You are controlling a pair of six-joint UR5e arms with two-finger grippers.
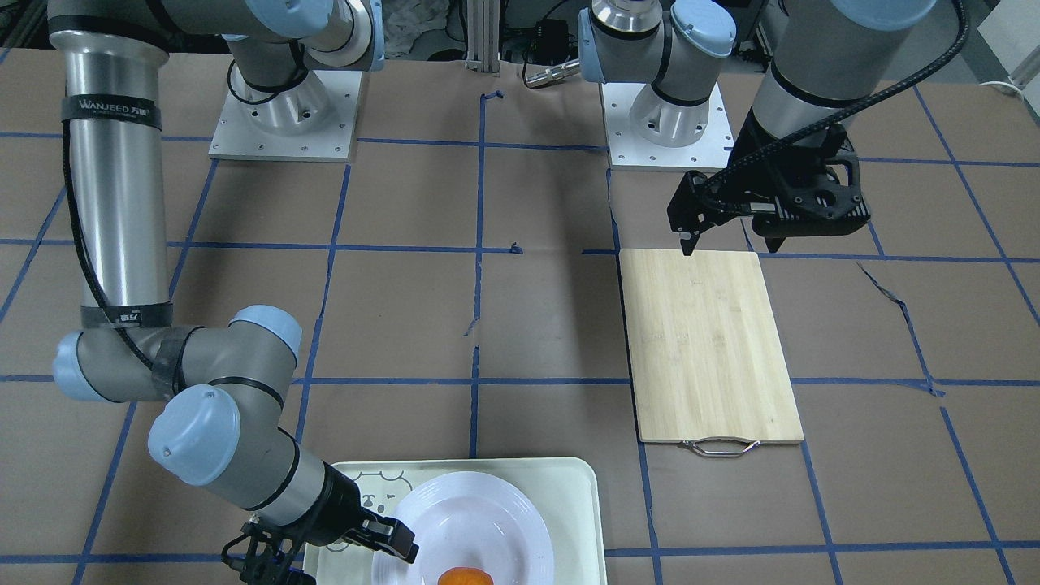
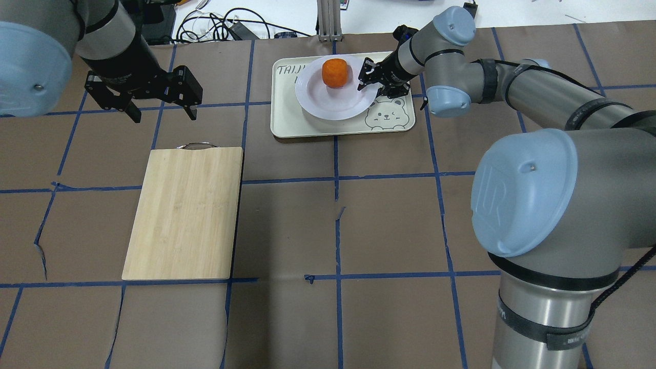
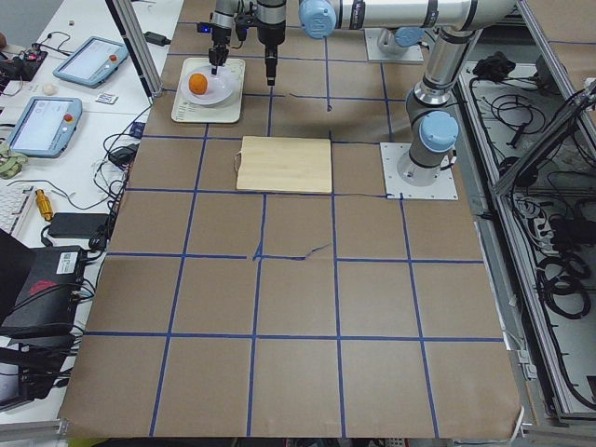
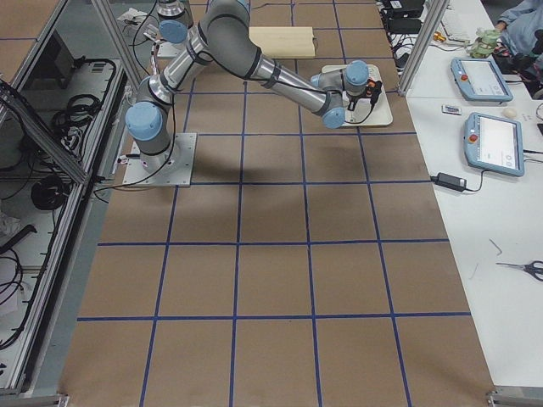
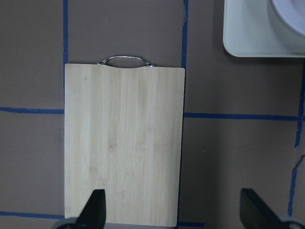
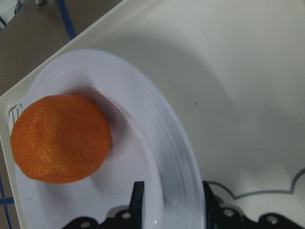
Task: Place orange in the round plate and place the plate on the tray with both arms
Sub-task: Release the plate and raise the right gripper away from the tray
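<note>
The orange (image 2: 335, 73) lies in the round plate (image 2: 328, 100), toward its far rim, and the plate rests on the cream tray (image 2: 287, 123) at the table's far middle. My right gripper (image 2: 366, 77) reaches in from the right and is opening at the plate's right rim. In the right wrist view its fingers (image 6: 138, 191) straddle the rim, with the orange (image 6: 61, 138) just beyond them. My left gripper (image 2: 164, 117) hangs open and empty above the table, apart from the tray, over the cutting board.
A wooden cutting board (image 2: 187, 210) with a metal handle (image 2: 195, 146) lies left of centre, below the left gripper. Brown paper with blue tape lines covers the table. Tablets and cables sit beyond the far edge.
</note>
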